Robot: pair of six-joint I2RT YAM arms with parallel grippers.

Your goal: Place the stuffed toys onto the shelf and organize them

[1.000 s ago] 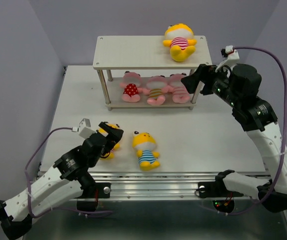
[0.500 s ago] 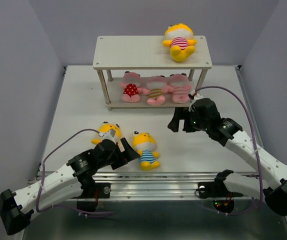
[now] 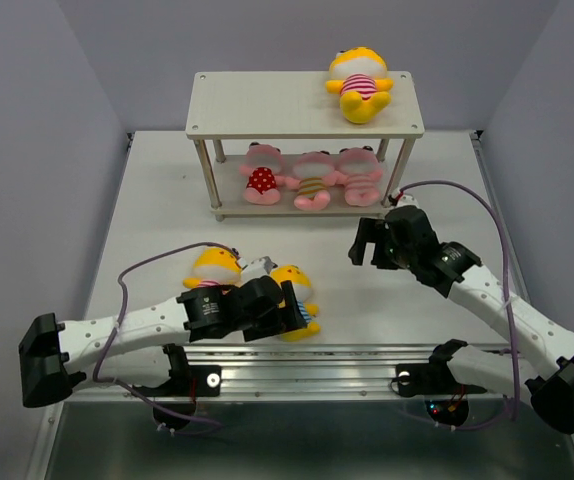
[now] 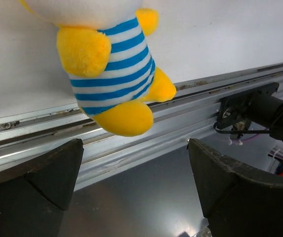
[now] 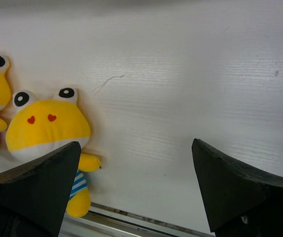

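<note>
The shelf (image 3: 267,105) stood at the far side of the bench (image 3: 157,200). On its upper board, at the right end, lay the yellow toy in a pink-striped shirt (image 3: 359,85). On the lower board three pink toys lay in a row, close against each other: the red-dotted toy (image 3: 261,180) at the left, the brown-striped toy (image 3: 313,186) in the middle and the pink-striped toy (image 3: 360,178) at the right.

Two more yellow toys lay side by side close to the near edge of the bench: the blue-striped toy (image 3: 300,290) at the right and the second yellow toy (image 3: 214,266) at its left, partly hidden by the left arm.

The left end effector (image 3: 289,307) was wide open and held nothing. In the left wrist view the blue-striped toy lay just beyond the fingertips, not between them, and the metal rail (image 4: 191,94) of the bench edge ran under them. The right end effector (image 3: 365,243) was also wide open and empty. It hung above bare bench on the near side of the shelf's right end.
</note>
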